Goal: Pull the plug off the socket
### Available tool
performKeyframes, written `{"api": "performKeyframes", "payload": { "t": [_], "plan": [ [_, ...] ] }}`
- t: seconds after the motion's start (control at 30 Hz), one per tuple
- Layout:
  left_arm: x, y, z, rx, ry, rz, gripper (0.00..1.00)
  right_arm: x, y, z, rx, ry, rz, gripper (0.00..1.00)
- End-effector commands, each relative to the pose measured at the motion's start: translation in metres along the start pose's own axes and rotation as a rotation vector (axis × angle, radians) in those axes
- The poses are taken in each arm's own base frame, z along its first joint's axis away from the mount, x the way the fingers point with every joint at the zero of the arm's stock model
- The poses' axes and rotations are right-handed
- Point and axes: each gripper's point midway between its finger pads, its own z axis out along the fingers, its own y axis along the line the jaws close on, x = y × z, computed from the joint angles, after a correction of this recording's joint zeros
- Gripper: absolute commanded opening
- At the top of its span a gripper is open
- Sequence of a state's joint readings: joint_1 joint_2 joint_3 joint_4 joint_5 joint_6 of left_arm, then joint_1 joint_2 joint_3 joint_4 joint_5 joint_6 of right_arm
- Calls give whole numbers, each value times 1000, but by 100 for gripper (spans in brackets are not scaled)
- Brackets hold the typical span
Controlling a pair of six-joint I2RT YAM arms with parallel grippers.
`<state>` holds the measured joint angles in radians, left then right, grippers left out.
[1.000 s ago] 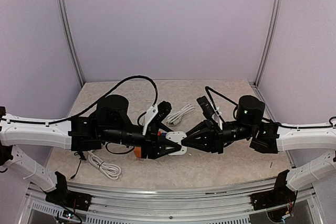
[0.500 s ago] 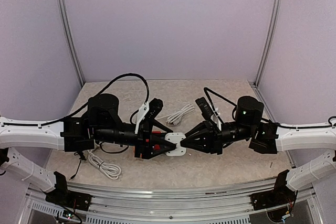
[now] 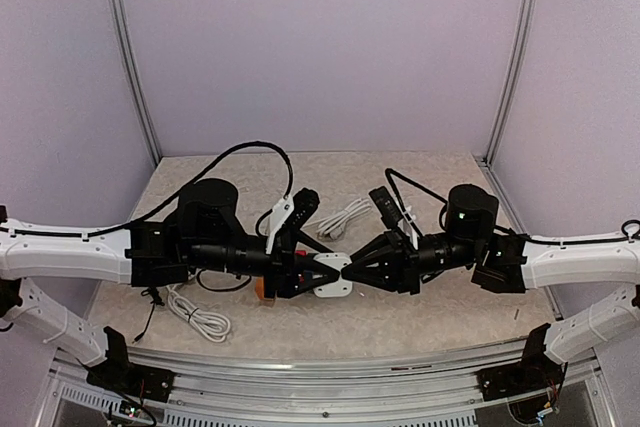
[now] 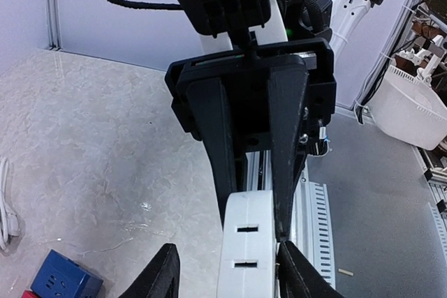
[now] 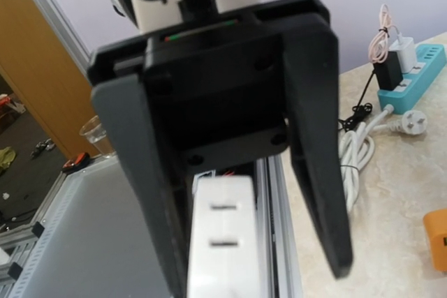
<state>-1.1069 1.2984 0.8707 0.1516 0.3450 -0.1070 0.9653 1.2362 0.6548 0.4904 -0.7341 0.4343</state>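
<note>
A white socket block (image 3: 335,280) with two slots hangs in the air between both grippers. It also shows in the left wrist view (image 4: 246,246) and in the right wrist view (image 5: 223,239). I see no plug in its slots. My left gripper (image 3: 322,275) is open around the block's near end. One of its fingers (image 4: 297,277) touches the block and the other (image 4: 159,278) stands apart. My right gripper (image 3: 352,272) meets it from the right. Its black fingers (image 4: 285,144) flank the block's far end and appear shut on it.
Two white cable coils lie on the table, one at front left (image 3: 200,315) and one at the back (image 3: 345,215). An orange block (image 3: 262,287) sits under the left arm. A blue socket cube (image 4: 59,280) and a teal power strip (image 5: 415,68) with chargers lie nearby.
The left arm drew back a little to the left, then came partly back right, staying at the block. The white block and the right arm have stayed almost in place.
</note>
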Motion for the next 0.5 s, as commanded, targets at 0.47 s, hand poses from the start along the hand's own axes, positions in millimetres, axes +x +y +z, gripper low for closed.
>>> {"api": "performKeyframes", "payload": {
  "t": [0.47],
  "plan": [
    [2, -4, -11, 10, 7, 5, 64, -6, 6, -2, -9, -30, -27, 0]
  ]
}}
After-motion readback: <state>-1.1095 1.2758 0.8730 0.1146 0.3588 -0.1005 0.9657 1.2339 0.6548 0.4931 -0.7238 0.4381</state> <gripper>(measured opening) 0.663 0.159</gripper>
